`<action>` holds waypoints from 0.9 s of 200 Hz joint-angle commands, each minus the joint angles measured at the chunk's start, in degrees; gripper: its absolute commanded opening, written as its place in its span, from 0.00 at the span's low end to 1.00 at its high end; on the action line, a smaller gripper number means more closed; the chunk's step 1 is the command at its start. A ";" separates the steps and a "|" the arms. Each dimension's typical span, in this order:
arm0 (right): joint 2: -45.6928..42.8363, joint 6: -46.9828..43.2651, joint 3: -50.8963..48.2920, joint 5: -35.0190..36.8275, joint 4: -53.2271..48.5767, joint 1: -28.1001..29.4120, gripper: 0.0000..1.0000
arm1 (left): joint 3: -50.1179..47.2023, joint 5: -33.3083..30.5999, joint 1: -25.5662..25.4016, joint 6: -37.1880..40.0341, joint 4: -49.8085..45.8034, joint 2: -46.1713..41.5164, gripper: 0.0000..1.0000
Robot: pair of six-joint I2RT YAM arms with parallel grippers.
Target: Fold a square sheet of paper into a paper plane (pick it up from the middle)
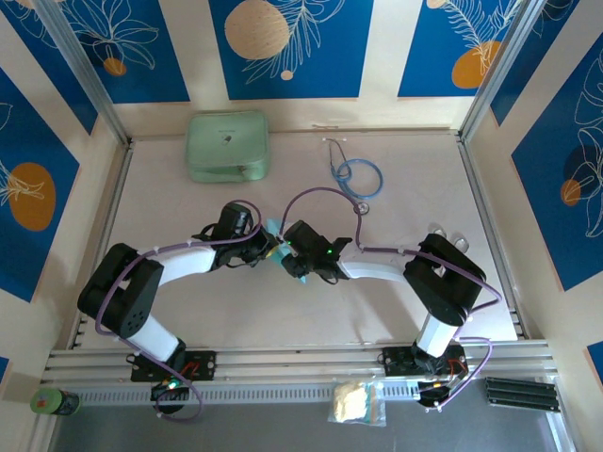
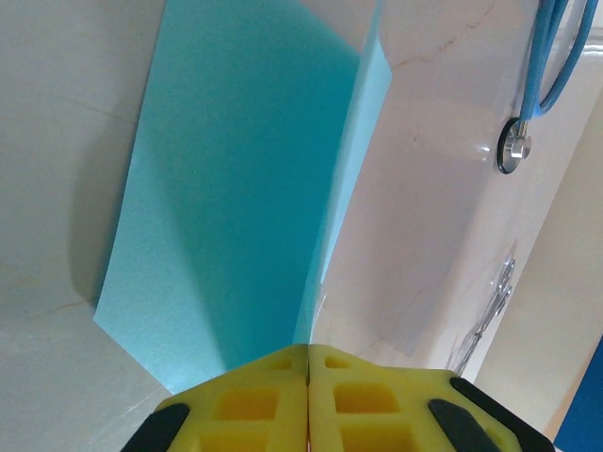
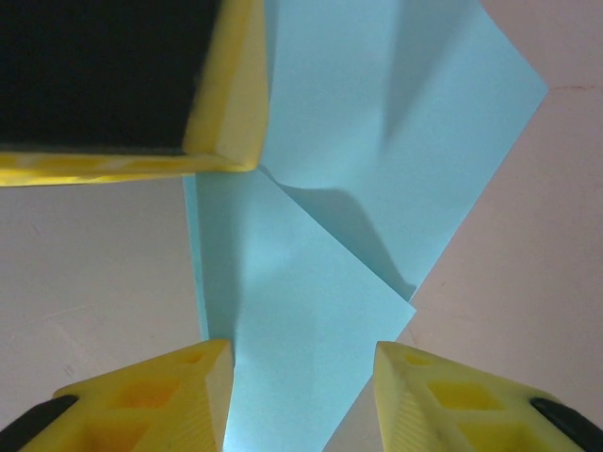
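Note:
The square sheet of paper (image 3: 415, 113) is light blue and lies at the table's middle with a diagonal flap (image 3: 301, 311) folded over it. In the left wrist view the paper (image 2: 236, 188) rises in a ridge. My left gripper (image 2: 308, 353) is shut on that ridge's near end. My right gripper (image 3: 301, 377) hovers open over the flap, one yellow fingertip (image 3: 212, 372) on each side. Seen from above, the left gripper (image 1: 276, 247) and right gripper (image 1: 290, 256) meet over the sheet (image 1: 273, 229), which they mostly hide. A finished paper plane is out of view.
A mint-green case (image 1: 226, 146) sits at the back left. A blue-tubed stethoscope (image 1: 356, 177) lies at the back right, its metal head (image 2: 514, 146) near the paper. A small packet (image 1: 356, 403) and a green can (image 1: 55, 402) lie in front of the rail.

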 commanded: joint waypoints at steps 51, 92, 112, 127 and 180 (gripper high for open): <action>-7.61 1.82 -2.58 -1.68 -2.48 -0.57 0.44 | 1.16 1.02 -0.06 -0.88 0.95 0.83 0.07; -3.97 2.19 -1.69 -2.91 -1.39 0.64 0.40 | 1.09 1.41 -0.08 -1.49 1.57 1.01 0.07; -2.22 2.22 -1.18 -2.96 -0.59 0.77 0.38 | 0.86 1.45 -0.05 -1.81 1.72 1.10 0.07; -1.01 2.01 -0.82 -2.59 -0.33 0.98 0.36 | 0.82 1.42 -0.08 -1.99 1.85 1.06 0.07; 1.15 1.73 -0.51 -2.04 -0.02 1.21 0.36 | 0.65 1.72 -0.08 -2.99 2.83 1.09 0.08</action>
